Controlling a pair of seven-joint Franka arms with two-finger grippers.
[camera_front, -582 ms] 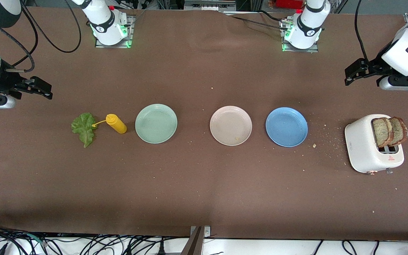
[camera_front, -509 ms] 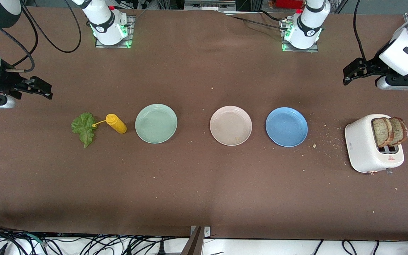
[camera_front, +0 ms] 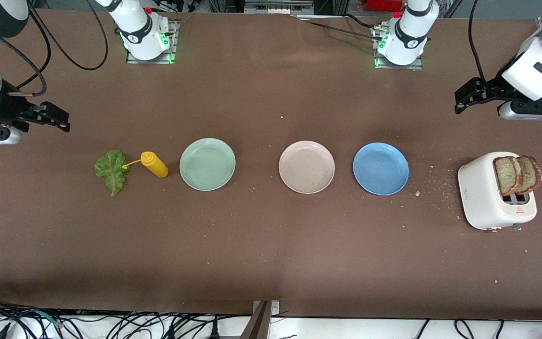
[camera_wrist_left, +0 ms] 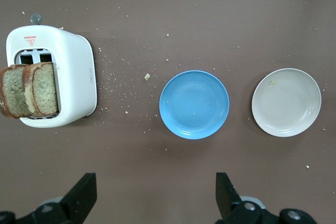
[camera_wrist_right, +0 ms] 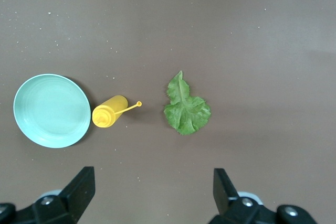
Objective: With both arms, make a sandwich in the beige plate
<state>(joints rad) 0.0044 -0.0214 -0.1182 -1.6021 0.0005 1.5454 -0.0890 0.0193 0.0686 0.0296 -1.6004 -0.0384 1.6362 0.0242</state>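
The empty beige plate (camera_front: pixel 306 167) (camera_wrist_left: pixel 286 102) lies mid-table between two other plates. Two brown bread slices (camera_front: pixel 515 175) (camera_wrist_left: pixel 30 89) stand in a white toaster (camera_front: pixel 487 195) (camera_wrist_left: pixel 73 72) at the left arm's end. A green lettuce leaf (camera_front: pixel 112 170) (camera_wrist_right: pixel 186 107) lies flat at the right arm's end. My left gripper (camera_front: pixel 464 98) (camera_wrist_left: pixel 156 192) hangs open over bare table near the toaster, holding nothing. My right gripper (camera_front: pixel 58 117) (camera_wrist_right: pixel 153 190) hangs open over bare table near the lettuce, also holding nothing.
A blue plate (camera_front: pixel 380 169) (camera_wrist_left: pixel 194 104) lies between the beige plate and the toaster. A mint-green plate (camera_front: pixel 207 164) (camera_wrist_right: pixel 51 110) lies toward the right arm's end, with a yellow squeeze bottle (camera_front: pixel 154 164) (camera_wrist_right: pixel 107 112) standing upright between it and the lettuce. Crumbs dot the table near the toaster.
The left arm's hand has barely moved. The right arm and everything on the table have stayed put.
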